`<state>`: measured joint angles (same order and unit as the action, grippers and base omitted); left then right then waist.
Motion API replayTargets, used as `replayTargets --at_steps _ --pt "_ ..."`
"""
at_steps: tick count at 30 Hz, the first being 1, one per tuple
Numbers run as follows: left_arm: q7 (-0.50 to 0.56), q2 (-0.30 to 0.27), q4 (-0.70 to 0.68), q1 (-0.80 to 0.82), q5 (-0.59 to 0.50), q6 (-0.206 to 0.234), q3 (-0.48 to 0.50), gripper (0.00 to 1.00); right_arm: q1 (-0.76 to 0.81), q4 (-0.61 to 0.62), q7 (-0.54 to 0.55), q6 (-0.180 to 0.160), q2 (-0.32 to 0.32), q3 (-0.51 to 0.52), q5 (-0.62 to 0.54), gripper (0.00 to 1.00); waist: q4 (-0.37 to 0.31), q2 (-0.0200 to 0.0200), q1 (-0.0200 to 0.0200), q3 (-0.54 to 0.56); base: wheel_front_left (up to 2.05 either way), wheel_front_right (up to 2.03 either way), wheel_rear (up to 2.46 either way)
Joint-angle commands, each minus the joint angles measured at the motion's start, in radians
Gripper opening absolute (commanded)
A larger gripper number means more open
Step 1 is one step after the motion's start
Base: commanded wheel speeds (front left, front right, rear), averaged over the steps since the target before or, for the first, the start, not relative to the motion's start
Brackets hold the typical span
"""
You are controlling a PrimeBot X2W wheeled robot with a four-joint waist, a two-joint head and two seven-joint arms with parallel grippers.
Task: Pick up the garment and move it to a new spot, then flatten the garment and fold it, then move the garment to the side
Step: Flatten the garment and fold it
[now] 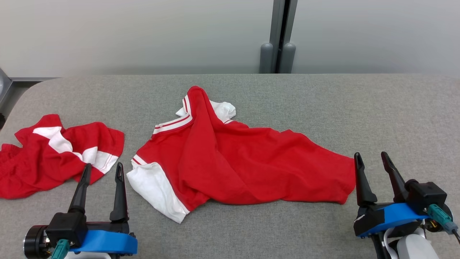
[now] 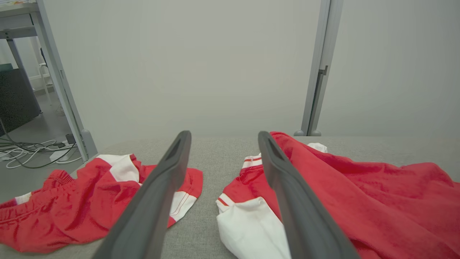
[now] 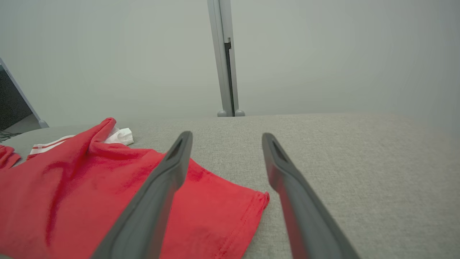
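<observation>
Red short-sleeved shirt with white sleeves (image 1: 233, 162) lies crumpled at the middle of the grey fabric-covered table (image 1: 323, 108); not flat, not folded; a red ridge of cloth stands up along its far left part; one white sleeve sticks out at the near left corner, the other is bunched at the far side; striped white trim shows beside the ridge; the hem end runs out to the right.

Left gripper (image 1: 103, 165) sits at the near left, its two dark fingers spread wide, nothing between them; in the left wrist view it (image 2: 223, 136) points at the bare strip between the shirt (image 2: 377, 201) and a second rumpled red-and-white garment (image 2: 72, 201).

That second garment (image 1: 46, 158) lies near the table's left edge, apart from the shirt.

Right gripper (image 1: 370, 154) sits just beside the hem end, fingers wide apart and empty; the right wrist view (image 3: 226, 136) shows the hem corner (image 3: 251, 205) between its fingers; touching or not, cannot tell.

Pale grey wall panels (image 1: 143, 36) behind the table; grey metal post (image 1: 278, 36) between them; loose cables on the floor (image 2: 28, 151) off the left side.
</observation>
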<state>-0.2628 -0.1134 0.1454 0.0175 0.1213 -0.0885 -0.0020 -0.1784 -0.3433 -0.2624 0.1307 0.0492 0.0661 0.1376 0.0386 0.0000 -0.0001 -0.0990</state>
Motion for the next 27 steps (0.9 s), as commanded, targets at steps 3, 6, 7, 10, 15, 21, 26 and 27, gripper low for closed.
replayTargets --at_steps 3,6,7,10,15,21,26,27 --pt "-0.003 0.010 -0.003 0.000 -0.009 -0.009 0.014 1.00 -0.017 -0.015 -0.004 0.000 0.002 0.020 -0.031 1.00 0.006 0.0000 0.0001 -0.001 0.00 0.00 0.00" --pt "-0.003 0.015 -0.005 0.010 -0.019 -0.017 0.017 1.00 -0.057 -0.044 -0.004 0.000 0.006 0.037 -0.071 1.00 0.013 0.0000 0.0001 -0.006 0.00 0.00 0.00" --pt "-0.003 0.017 -0.004 0.015 -0.020 -0.018 0.016 1.00 -0.069 -0.060 -0.004 0.000 0.012 0.045 -0.082 1.00 0.018 0.0000 0.0001 -0.008 0.00 0.00 0.00" --pt "-0.003 0.025 -0.003 0.025 -0.026 -0.024 0.015 1.00 -0.106 -0.136 -0.003 0.000 0.021 0.060 -0.101 1.00 0.030 0.0000 0.0001 -0.014 0.00 0.00 0.00" --pt "-0.003 0.040 -0.001 0.035 -0.017 -0.030 0.012 1.00 -0.175 -0.304 0.010 0.000 0.054 0.083 -0.111 1.00 0.050 0.0000 0.0001 -0.032 0.00 0.00 0.00" --pt "-0.003 0.050 0.003 0.057 -0.015 -0.036 0.006 1.00 -0.250 -0.502 0.013 0.000 0.084 0.093 -0.108 1.00 0.071 0.0000 0.0001 -0.063 0.00 0.00 0.00" --pt "-0.003 0.055 0.006 0.071 -0.016 -0.038 0.005 1.00 -0.288 -0.621 0.008 0.000 0.080 0.079 -0.096 1.00 0.085 0.0000 0.0001 -0.078 0.00 0.00 0.00" --pt "-0.003 0.056 0.005 0.072 -0.017 -0.039 0.005 1.00 -0.292 -0.638 0.008 0.000 0.077 0.073 -0.093 1.00 0.086 0.0000 0.0001 -0.080 0.00 0.00 0.00"
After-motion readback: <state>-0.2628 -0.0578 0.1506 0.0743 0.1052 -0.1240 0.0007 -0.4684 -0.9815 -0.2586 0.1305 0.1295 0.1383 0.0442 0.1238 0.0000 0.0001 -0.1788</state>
